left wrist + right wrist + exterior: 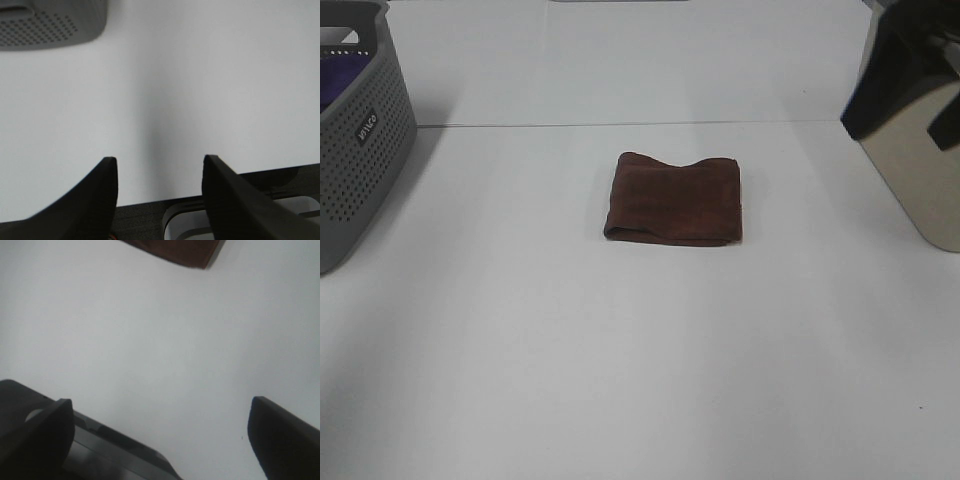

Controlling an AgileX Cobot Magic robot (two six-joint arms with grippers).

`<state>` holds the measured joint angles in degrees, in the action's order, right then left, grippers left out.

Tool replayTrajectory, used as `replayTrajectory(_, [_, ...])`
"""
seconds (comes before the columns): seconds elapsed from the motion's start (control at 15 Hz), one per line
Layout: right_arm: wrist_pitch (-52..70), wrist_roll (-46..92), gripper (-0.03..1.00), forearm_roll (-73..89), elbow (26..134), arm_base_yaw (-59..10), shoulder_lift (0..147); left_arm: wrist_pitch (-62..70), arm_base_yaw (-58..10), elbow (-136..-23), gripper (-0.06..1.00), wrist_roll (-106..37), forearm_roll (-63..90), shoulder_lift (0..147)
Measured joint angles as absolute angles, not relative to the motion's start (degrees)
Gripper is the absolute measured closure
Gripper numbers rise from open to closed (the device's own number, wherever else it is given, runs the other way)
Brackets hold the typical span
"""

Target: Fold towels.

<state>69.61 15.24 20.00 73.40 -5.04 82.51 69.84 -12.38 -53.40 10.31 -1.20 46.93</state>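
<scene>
From the high exterior camera, a dark reddish-brown towel (674, 198) lies folded into a compact rectangle near the middle of the white table (620, 380). Its far edge dips in a shallow wave and its near edge shows stacked layers. A thin seam in the tabletop runs across behind it. At the far left stands a grey perforated plastic laundry basket (360, 150) with a handle cut-out at its rim and something purple inside; a small dark label on its wall carries white lettering too small to read. At the far right a beige box (915, 120), cut off by the frame edge, stands well apart from the towel. The right gripper shows in front of the box at the upper right.

In the left wrist view, the left gripper (160, 172) hangs over bare white table with its two dark fingers spread apart and nothing between them. A corner of the basket appears beyond them, blurred.

In the right wrist view, the right gripper (160, 415) has its fingers set wide apart over bare table, empty. A corner of the towel lies well beyond the fingertips.
</scene>
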Motion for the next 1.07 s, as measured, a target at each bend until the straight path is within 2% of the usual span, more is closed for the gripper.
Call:
replayTrajectory(0.33, [69.3,11.4,0.07,13.4,51.5,-5.0,61.9,69.9,-12.4,-39.9,0.46,9.9,-1.3,31.9])
replayTrajectory(0.4, [68.3,8.7,0.07,9.1,43.7,-5.0,52.3,69.4,-12.4,-35.4,0.46,9.9,-2.3,25.8])
replayTrajectory(0.47, [67.8,8.2,0.07,7.3,40.9,-5.0,47.8,68.4,-12.4,-33.6,0.46,9.9,-2.8,23.0])
replayTrajectory(0.73, [65.6,7.7,0.07,5.5,34.0,-5.0,29.2,64.2,-12.4,-30.9,0.46,6.6,-3.0,15.5])
replayTrajectory(1.07, [62.7,8.2,0.07,5.3,30.1,-5.0,13.9,60.4,-12.4,-29.0,0.46,0.7,1.7,13.9])
